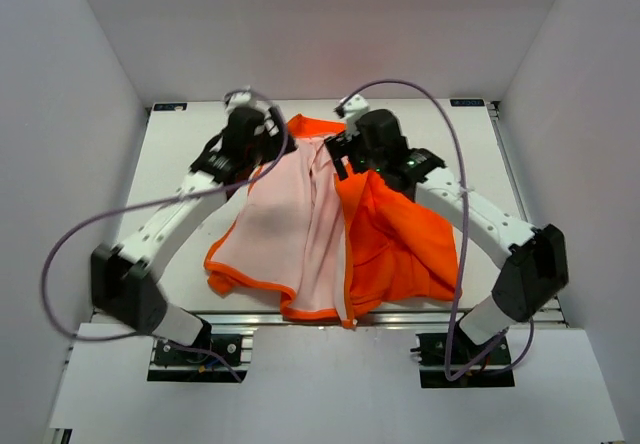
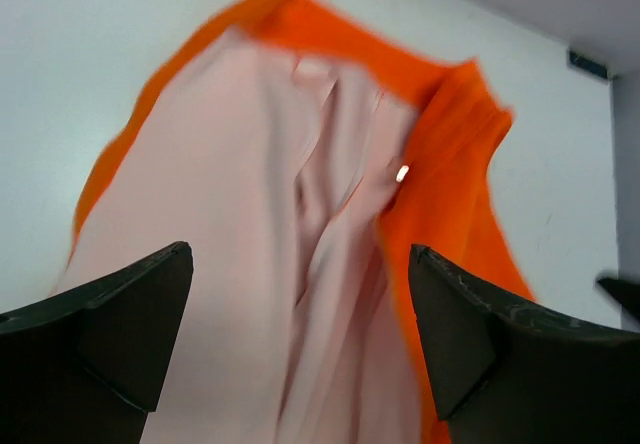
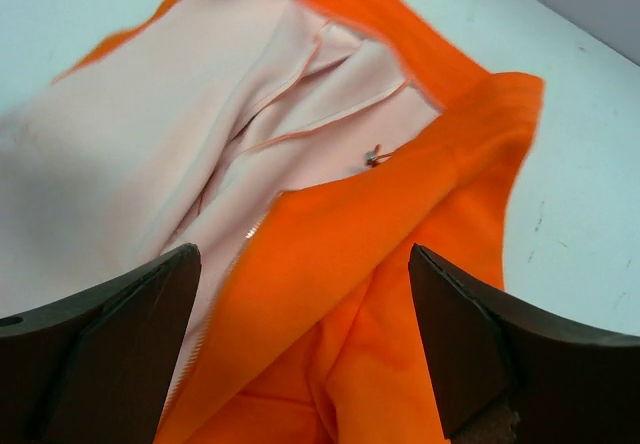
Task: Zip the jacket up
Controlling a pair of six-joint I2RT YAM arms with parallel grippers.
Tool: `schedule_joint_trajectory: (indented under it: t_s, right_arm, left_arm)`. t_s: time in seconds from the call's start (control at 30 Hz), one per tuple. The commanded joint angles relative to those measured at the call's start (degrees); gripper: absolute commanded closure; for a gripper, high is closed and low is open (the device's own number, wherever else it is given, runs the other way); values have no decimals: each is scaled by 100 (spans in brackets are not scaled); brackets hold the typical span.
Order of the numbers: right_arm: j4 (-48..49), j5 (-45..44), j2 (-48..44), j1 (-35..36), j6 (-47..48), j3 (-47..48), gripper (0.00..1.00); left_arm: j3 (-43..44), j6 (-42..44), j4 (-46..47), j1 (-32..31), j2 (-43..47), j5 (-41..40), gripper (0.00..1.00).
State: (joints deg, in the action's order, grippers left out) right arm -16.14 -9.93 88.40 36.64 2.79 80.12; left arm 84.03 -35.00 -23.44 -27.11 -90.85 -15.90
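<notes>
The orange jacket (image 1: 400, 234) lies on the table, its left front flipped open so the pale pink lining (image 1: 275, 224) faces up; the right front lies orange side up. The collar (image 1: 312, 126) is at the far end. My left gripper (image 1: 262, 149) is open above the lining near the collar; in the left wrist view the lining (image 2: 260, 264) fills the space between my fingers. My right gripper (image 1: 345, 154) is open above the right front's upper edge (image 3: 340, 264). The zipper teeth (image 3: 205, 339) run along that edge.
The white table (image 1: 180, 164) sits inside white walls. The jacket hem (image 1: 320, 314) reaches the table's near edge, by the metal rail (image 1: 300, 322). Purple cables (image 1: 455, 164) loop over both arms.
</notes>
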Motion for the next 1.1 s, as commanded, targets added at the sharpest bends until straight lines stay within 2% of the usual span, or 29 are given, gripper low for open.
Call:
schedule_joint_trajectory:
  t_s: [0.0,0.03,0.13,0.23,0.4,0.47,0.5,0.53,0.6,0.63,0.73,0.77,0.8,0.83,0.87,0.9,0.97,1.07]
  right_arm:
    - [-336,-720,386,377,732,125,11]
    - [-407,-790,528,440,689,223,11]
    - [-828,-1045,1221,642,601,827,11]
    - [-1520,-1185,2056,695,268,1678,11]
    - [-2384,-2573,3244,643,-506,2604,12]
    - [-2805,-3003,3559,503,-717,3070,32]
    - [-2963,-3145,3622,432,-1031,3219,50]
    - [-3113,-3338,3658,370,-1252,3343,81]
    - [-3263,-3577,3527,107,-1760,3335,91]
    - [-3264,-3516,3404,-7,-1955,3248,100]
    - [-2564,-2377,2483,-744,-2650,2126,100]
    - [-2221,-1912,2176,-1303,-2791,1678,100]
    - [-1409,-1907,2173,-1622,-2949,665,100]
    - [-948,-1907,2173,-1912,-3246,132,100]
    - [-500,381,493,-2446,-3380,-369,100]
    - [357,761,207,-2695,-3451,-1209,100]
    - [1153,2005,-425,-3213,-3661,-1865,100]
    - [2551,3107,-674,-3401,-4222,-2649,100]
  left_arm:
    - [-1815,-550,-12,22,1405,184,2]
    - [-2612,-595,110,22,1734,253,2]
    - [-3687,-841,59,13,2656,613,2]
    - [-4261,-1070,-64,-4,3098,702,2]
    - [-4966,-1289,15,-4,3074,825,2]
    - [-5080,-1298,111,-4,2899,843,2]
    - [-5098,-1290,138,-4,2828,843,2]
    - [-5116,-1290,164,-4,2766,843,2]
    - [-5133,-1298,182,-4,2599,834,2]
    - [-5142,-1298,226,-4,2546,843,2]
    - [-5098,-1298,296,-4,2370,843,2]
    - [-5072,-1281,288,-4,2335,826,2]
    - [-5011,-1263,270,-4,2265,808,2]
    - [-4993,-1255,218,-4,2238,782,2]
    - [-4993,-1246,200,-4,2221,738,2]
    - [-5001,-1228,217,-4,2212,729,2]
    - [-5054,-1202,287,-4,2151,711,2]
    - [-5037,-1158,393,-4,2036,790,2]
